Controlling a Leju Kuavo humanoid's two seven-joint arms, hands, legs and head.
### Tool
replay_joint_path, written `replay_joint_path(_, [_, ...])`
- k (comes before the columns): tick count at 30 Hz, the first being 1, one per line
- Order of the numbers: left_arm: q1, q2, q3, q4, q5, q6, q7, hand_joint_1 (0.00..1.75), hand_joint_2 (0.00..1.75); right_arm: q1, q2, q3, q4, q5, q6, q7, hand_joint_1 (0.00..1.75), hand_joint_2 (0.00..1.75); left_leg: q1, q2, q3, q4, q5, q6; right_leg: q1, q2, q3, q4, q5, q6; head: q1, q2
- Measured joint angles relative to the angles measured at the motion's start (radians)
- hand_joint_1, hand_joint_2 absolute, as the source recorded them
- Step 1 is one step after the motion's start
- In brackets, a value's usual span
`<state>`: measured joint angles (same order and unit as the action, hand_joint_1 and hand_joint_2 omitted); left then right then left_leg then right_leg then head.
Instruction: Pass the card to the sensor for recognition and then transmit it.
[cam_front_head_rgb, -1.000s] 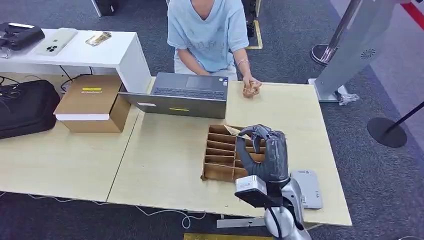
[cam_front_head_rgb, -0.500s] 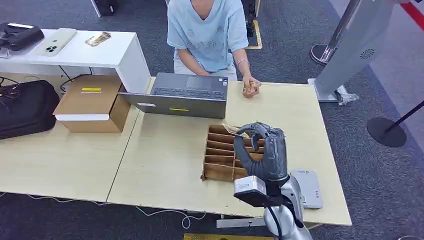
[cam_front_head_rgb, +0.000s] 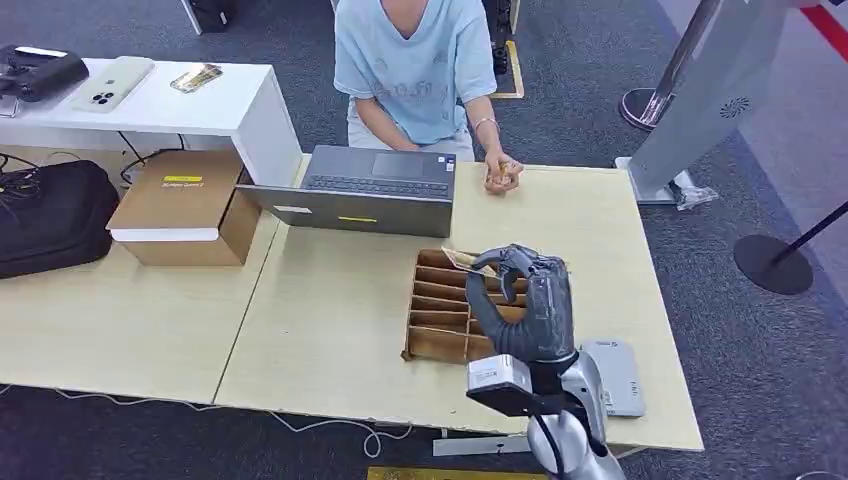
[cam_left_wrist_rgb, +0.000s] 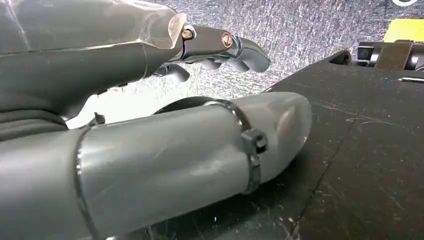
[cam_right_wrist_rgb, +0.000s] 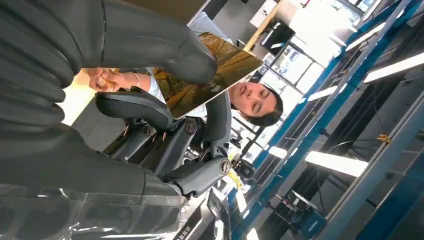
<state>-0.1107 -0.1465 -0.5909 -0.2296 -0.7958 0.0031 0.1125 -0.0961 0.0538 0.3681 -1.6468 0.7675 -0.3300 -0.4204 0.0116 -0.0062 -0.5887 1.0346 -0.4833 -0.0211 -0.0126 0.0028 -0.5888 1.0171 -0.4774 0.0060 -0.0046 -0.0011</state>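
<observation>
The card (cam_right_wrist_rgb: 210, 75) is pinched between the thumb and a finger of the right robot hand (cam_front_head_rgb: 525, 300), its printed face catching the light in the right wrist view and most of its length standing free beyond the fingertips. In the head view the card (cam_front_head_rgb: 462, 261) is a thin tan sliver at the fingertips, above the far end of the slotted cardboard box (cam_front_head_rgb: 440, 308) that lies under and in front of the robot hand.

The step in hand looks like holding the card still, clear of the box, before taking it forward to the person. The grey sensor pad (cam_front_head_rgb: 618, 375) lies on the table (cam_front_head_rgb: 330, 300) behind and to the outer side of the robot hand, close to the wrist. To do this well, the pinch should stay firm, since only one edge of the card is held and a knock could twist it loose. Carry it forward next, toward the person and the laptop.

A person (cam_front_head_rgb: 415, 60) sits across the table behind a laptop (cam_front_head_rgb: 365, 190), beyond the fingertips.

The left robot hand (cam_left_wrist_rgb: 220, 45) hangs by the robot's side, fingers loosely apart and holding nothing.
</observation>
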Motion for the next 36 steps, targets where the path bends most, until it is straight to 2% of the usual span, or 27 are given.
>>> replay_joint_path(16, [-0.003, -0.004, 0.000, 0.000, -0.017, -0.002, -0.002, 0.00, 0.00, -0.089, -0.017, 0.032, 0.016, 0.051, 0.032, 0.027, 1.75, 1.75, 0.000, 0.000, 0.000, 0.000, 0.000, 0.000, 0.000, 0.000, 0.000, 0.000, 0.000, 0.000, 0.000, 0.000])
replay_joint_path(36, [-0.004, -0.005, 0.010, 0.000, -0.035, 0.008, -0.002, 0.00, 0.00, -0.224, -0.028, 0.051, 0.125, -0.006, 0.018, 0.009, 1.75, 1.75, 0.000, 0.000, 0.000, 0.000, 0.000, 0.000, 0.000, 0.000, 0.000, 0.000, 0.000, 0.000, 0.000, 0.000])
